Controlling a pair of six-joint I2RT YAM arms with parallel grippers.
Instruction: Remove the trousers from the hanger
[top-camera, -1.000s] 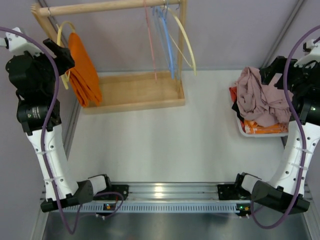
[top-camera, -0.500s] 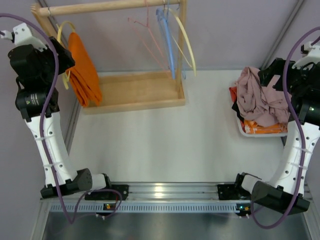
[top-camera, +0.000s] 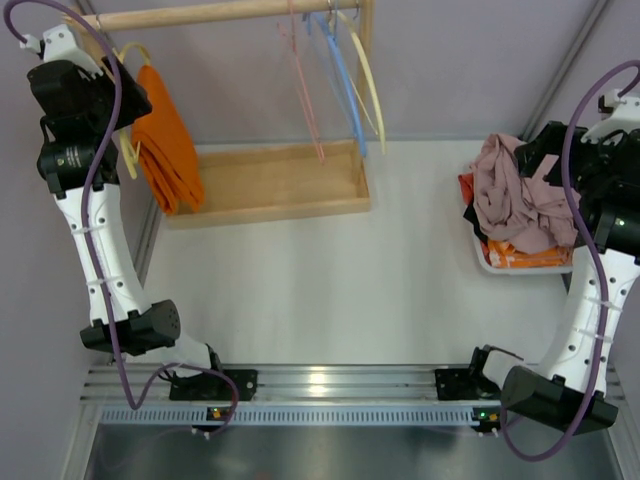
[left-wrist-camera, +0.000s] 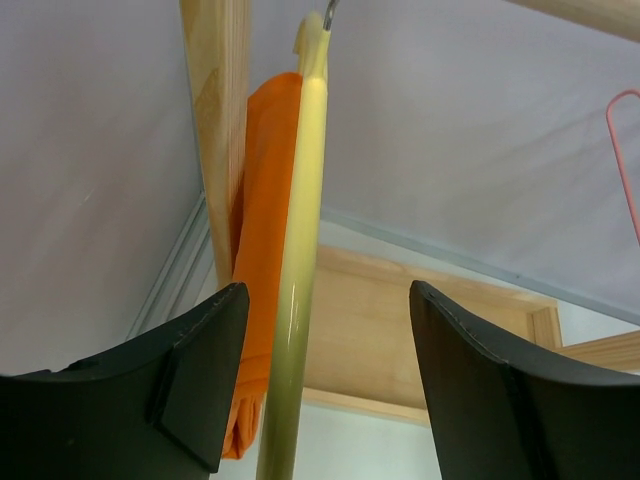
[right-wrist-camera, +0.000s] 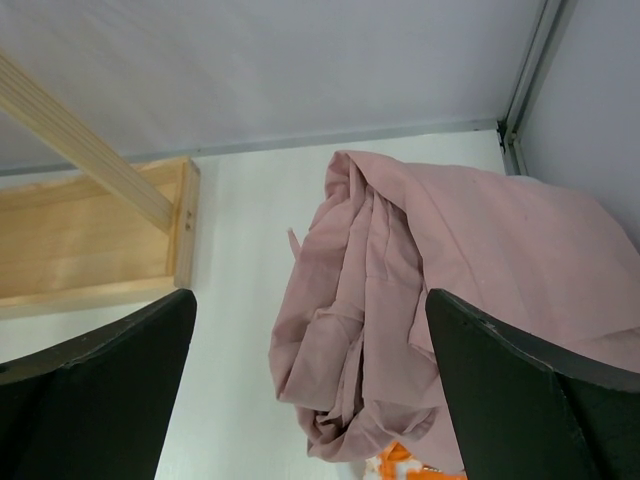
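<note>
Still draped over the yellow hanger (left-wrist-camera: 298, 250), the orange trousers (top-camera: 165, 135) are hanging where they were at the upper left of the top view. Meanwhile the left arm is lowering beside them, and the empty pink hanger (top-camera: 305, 90) and blue hanger (top-camera: 340, 70) are swinging on the wooden rail (top-camera: 200, 14). In the left wrist view the left hand (left-wrist-camera: 325, 300) is closing with the yellow hanger running up between its fingers and touching neither. It is probably lining up this way so that a squeeze can steady the hanger or catch the cloth just left of it.

The pink trousers (right-wrist-camera: 420, 290) are already lying off any hanger, crumpled on top of the white basket (top-camera: 480, 262) at the right edge of the table. They are covering most of a blotched orange cloth (top-camera: 525, 257). The right hand (right-wrist-camera: 310, 295) is hovering over that heap, splayed wide and holding nothing, seemingly parked out of the way.
</note>
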